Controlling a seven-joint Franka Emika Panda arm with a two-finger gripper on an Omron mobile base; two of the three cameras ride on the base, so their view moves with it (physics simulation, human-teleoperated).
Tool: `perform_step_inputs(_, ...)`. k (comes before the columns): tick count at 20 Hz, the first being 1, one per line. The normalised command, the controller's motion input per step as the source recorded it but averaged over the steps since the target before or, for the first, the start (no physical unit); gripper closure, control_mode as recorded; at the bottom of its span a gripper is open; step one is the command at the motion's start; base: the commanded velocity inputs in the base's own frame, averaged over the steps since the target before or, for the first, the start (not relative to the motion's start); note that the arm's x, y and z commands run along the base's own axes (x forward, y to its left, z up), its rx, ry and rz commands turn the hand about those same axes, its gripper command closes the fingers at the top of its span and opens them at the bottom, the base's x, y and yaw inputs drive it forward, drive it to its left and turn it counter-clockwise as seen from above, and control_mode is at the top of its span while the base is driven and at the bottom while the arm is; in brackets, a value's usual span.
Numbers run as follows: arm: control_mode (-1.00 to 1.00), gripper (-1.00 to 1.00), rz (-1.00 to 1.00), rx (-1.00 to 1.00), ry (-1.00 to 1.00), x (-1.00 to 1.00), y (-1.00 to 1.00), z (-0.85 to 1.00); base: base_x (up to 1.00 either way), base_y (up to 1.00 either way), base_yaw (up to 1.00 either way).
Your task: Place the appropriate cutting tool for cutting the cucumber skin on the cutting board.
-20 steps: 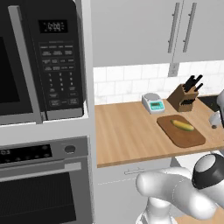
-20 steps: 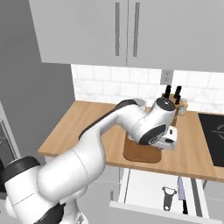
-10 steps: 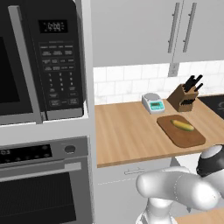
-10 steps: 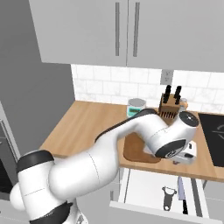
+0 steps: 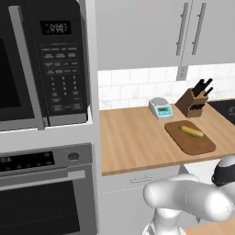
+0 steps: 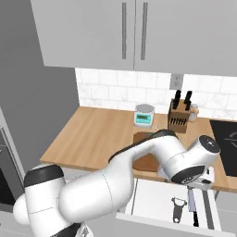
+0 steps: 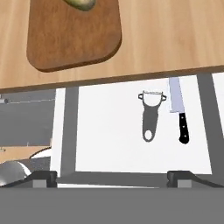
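Dark-brown cutting board (image 5: 190, 137) lies flat on the light wood counter (image 5: 133, 142), near its front edge, with the cucumber (image 5: 192, 131) on the board's back half, long axis slanting across the board, ends toward the board's back-left and front-right. In the hand view the board (image 7: 72, 33) sits above the counter edge, cucumber (image 7: 81, 3) cut off by the frame top. Below that counter edge the drawer (image 7: 131, 131) stands open, white floor mostly bare. Grey peeler (image 7: 151, 114) lies right of drawer centre, blade head toward the counter, handle pointing away. Just right of the peeler, apart from it, a knife (image 7: 179, 109) lies parallel, blade toward the counter, black handle away. Gripper (image 7: 113, 177) hovers over the drawer's front, fingertips (image 7: 41, 177) spread wide, holding nothing. Knife block (image 5: 195, 100) and scale (image 5: 160, 108) stand behind the board at the wall.
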Motion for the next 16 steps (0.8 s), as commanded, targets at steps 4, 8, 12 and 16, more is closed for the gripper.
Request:
perform_step_inputs(4, -1.0, -1.0, 0.0, -0.07, 0.03, -0.2, 0.16, -0.82, 0.0, 0.0, 0.0)
perform_step_inputs(8, -1.0, -1.0, -0.02, -0.01, 0.17, 0.0, 0.02, -0.84, 0.0, 0.0, 0.0)
perform_step_inputs(12, -1.0, -1.0, -0.02, 0.01, 0.19, 0.0, -0.2, -0.8, 0.0, 0.0, 0.0)
perform_step_inputs(16, -1.0, -1.0, 0.0, 0.07, 0.21, 0.0, -0.23, -0.69, 0.0, 0.0, 0.0)
